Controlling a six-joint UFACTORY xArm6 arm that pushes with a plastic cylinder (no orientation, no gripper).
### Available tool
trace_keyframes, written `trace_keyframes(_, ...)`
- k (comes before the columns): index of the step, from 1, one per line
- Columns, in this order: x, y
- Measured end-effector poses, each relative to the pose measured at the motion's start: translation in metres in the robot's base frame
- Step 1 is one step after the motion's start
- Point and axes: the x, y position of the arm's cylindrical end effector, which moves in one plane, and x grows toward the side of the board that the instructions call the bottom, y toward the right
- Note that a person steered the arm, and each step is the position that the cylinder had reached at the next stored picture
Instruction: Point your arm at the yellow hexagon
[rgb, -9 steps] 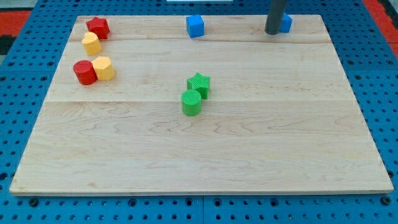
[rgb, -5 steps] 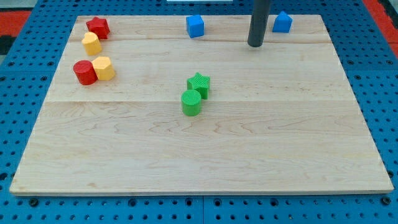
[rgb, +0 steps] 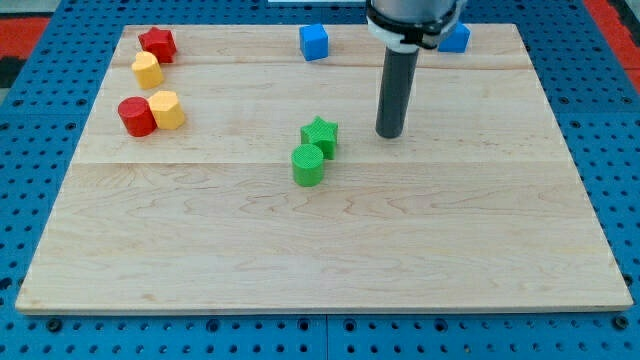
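Where tool tip rests, green star near

Two red blocks, two yellow, two green and two blue are sitting on a pale wood-grain counter; the rod is showing dark grey.

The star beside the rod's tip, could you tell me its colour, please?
Green; the star shows clearly in the camera view, left of my tip.

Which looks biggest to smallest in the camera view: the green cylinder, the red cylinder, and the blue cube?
1. green cylinder
2. red cylinder, only slightly smaller
3. blue cube

The blue cube sits nearest the view's top, likely farther away, so true sizes may differ less.
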Motion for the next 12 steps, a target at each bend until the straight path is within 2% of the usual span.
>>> trace_keyframes(2, -0.043, -0.086)
trace_keyframes(6, -0.064, -0.236)
trace_keyframes(10, -0.061, -0.262)
trace_keyframes(12, -0.022, -0.258)
